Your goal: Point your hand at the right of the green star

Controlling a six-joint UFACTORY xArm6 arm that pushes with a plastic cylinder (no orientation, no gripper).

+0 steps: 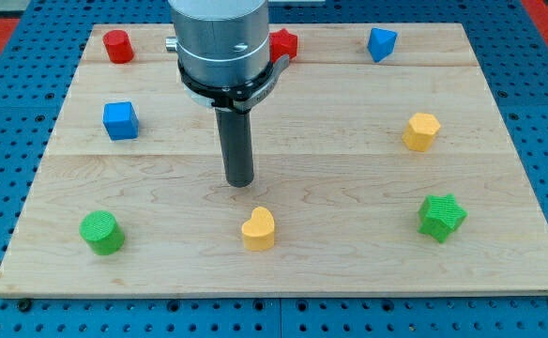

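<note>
Camera view: my tip [240, 181] rests on the wooden board [349, 169] near its middle, just above the yellow heart [258, 228] and well apart from the green star [441, 217], which sits toward the view's bottom right. There are no jaws here, only a straight rod, so neither apart nor together applies. 8 blocks lie on the board: a red cylinder [117, 46] at top left, a red star [284, 42] partly hidden behind the arm, a blue block [381, 43] at top right, a blue cube [120, 120] at left, a yellow block [422, 131] at right, and a green cylinder [100, 233] at bottom left.
</note>
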